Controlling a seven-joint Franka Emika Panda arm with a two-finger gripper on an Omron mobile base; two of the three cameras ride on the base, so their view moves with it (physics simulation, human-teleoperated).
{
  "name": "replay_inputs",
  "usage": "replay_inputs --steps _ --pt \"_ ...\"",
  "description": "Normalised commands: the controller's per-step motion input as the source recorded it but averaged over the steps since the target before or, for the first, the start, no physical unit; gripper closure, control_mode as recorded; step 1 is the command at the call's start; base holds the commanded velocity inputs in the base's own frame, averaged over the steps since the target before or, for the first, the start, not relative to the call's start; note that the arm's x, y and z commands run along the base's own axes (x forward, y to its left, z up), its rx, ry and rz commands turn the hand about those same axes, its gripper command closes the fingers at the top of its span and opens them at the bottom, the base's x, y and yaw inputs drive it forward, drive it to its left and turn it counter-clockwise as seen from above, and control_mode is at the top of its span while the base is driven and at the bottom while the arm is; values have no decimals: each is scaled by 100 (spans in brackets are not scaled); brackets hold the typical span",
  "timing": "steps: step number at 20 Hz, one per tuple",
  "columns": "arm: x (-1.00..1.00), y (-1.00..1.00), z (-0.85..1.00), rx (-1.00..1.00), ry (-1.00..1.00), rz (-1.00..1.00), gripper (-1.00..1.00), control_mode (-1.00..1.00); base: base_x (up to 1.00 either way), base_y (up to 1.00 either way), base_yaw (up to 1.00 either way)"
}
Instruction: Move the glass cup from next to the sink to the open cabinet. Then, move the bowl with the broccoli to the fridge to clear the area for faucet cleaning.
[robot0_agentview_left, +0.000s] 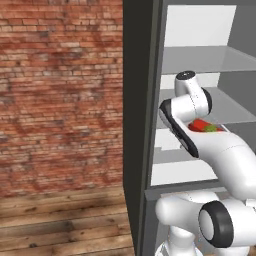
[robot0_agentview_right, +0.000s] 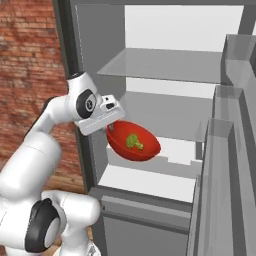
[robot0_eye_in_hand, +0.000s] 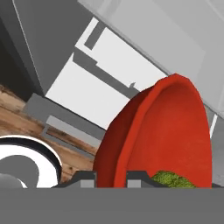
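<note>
Gripper (robot0_agentview_right: 111, 128) pinches the rim of the red bowl (robot0_agentview_right: 134, 141) — jaws narrow, broccoli (robot0_agentview_right: 133, 142) inside — at the fridge (robot0_agentview_right: 165, 107) opening

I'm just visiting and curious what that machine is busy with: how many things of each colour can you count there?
Red: 1, glossy red round bowl, pinched at its rim by the fingers.
Green: 1, green broccoli piece inside that bowl.
Dark grey: 1, tall dark grey fridge, open, white inside.
Total: 3
</note>
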Motion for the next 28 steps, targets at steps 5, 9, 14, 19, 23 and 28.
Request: replay_inputs --steps 5,9,14,19,23,28 --pt "-12 -10 7 -20 -42 25 100 -100 0 0 0" --pt "-1 -16 -3 -19 -24 30 100 -100 0 0 0" --pt "1 -28 0 -8 -9 19 100 -100 0 0 0" --pt "0 -23 0 -16 -15 15 100 -100 0 0 0" --pt "0 -2 -1 -13 -3 5 100 -100 0 0 0" --pt "14 1 -2 -7 1 1 100 -100 0 0 0"
